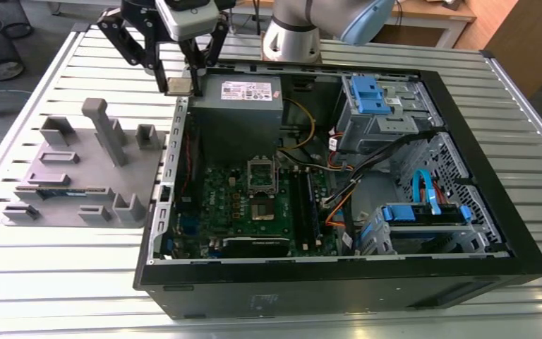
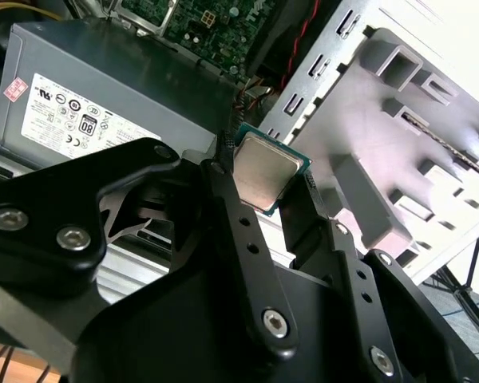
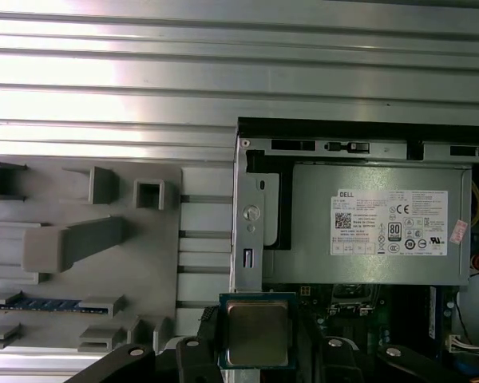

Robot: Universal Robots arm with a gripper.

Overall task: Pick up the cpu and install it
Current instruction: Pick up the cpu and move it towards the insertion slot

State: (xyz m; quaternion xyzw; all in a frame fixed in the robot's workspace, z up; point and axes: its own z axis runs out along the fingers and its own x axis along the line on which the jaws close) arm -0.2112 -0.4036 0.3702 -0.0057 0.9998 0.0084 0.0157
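Observation:
The cpu (image 1: 178, 87), a small square chip with a silvery top and thin green rim, hangs in the air with my gripper (image 1: 178, 85) shut on two of its edges. In the exterior view it hovers over the far left corner of the open computer case (image 1: 497, 233), beside the grey power supply (image 1: 238, 99). Both wrist views show the cpu (image 2: 265, 171) (image 3: 257, 331) pinched between black fingers (image 2: 243, 231). The green motherboard (image 1: 243, 205) lies inside the case, its metal-framed socket (image 1: 262, 191) nearer the camera than the gripper.
A grey parts fixture (image 1: 82, 176) with upright posts and slots stands at the exterior view's left of the case, with a green memory stick (image 1: 59, 191) lying in it. Blue drive bays (image 1: 380, 95) and cables fill the case's right side. The table (image 1: 271, 321) is ribbed metal.

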